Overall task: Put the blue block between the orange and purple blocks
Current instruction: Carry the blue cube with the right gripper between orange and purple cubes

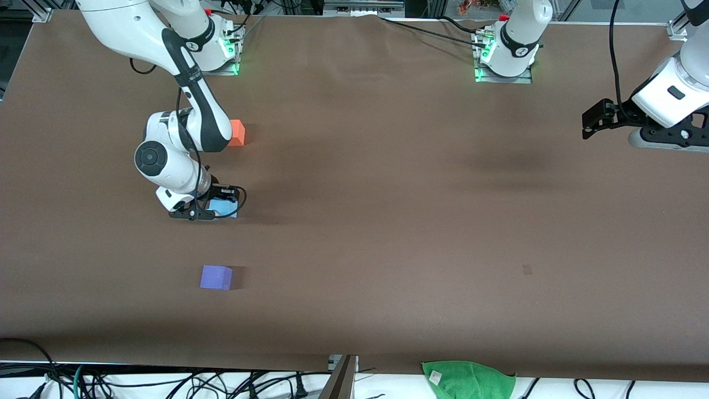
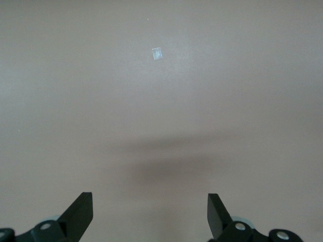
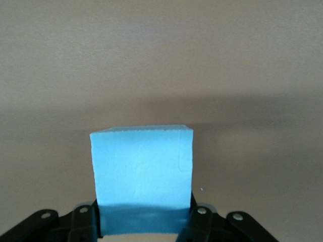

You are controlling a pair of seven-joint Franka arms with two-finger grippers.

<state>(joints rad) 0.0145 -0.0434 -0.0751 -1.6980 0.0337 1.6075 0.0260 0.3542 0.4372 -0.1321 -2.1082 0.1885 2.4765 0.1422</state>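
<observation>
The blue block (image 1: 225, 208) sits between the fingers of my right gripper (image 1: 213, 209), which is shut on its two sides, low at the table. In the right wrist view the blue block (image 3: 142, 174) fills the gap between the fingers of the right gripper (image 3: 144, 222). The orange block (image 1: 237, 133) lies farther from the front camera, partly hidden by the right arm. The purple block (image 1: 216, 277) lies nearer to the camera. The blue block is roughly in line between them. My left gripper (image 1: 594, 119) waits open and empty over the left arm's end of the table, and its fingers stand wide apart in the left wrist view (image 2: 150, 217).
A green cloth (image 1: 468, 379) lies at the table's edge nearest the front camera. A small pale patch (image 1: 527, 270) marks the brown table cover; it also shows in the left wrist view (image 2: 157, 53). Cables hang along that near edge.
</observation>
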